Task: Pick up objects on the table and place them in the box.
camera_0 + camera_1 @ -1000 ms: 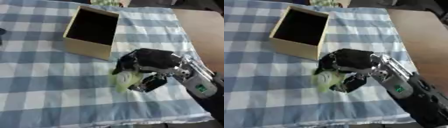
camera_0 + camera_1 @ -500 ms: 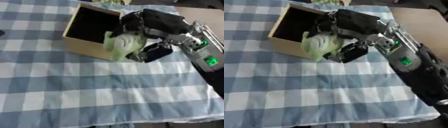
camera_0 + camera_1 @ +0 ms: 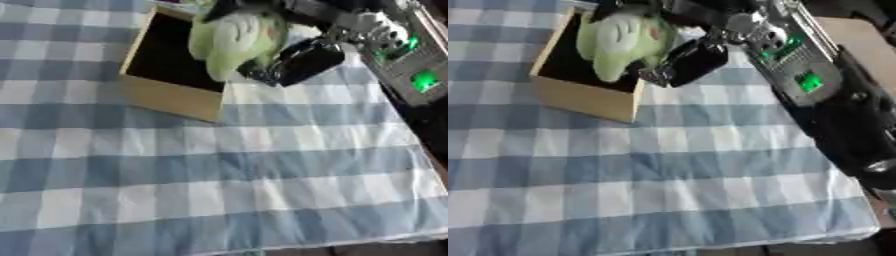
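Right hand grips green toy, which hangs over box edge. Early release risks toy catching the near wall below.

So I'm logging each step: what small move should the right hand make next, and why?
Probably keep hold and carry the toy further left over the box: the right hand holds the pale green soft toy only partly over the dark opening of the tan cardboard box, apparently still above the rim.
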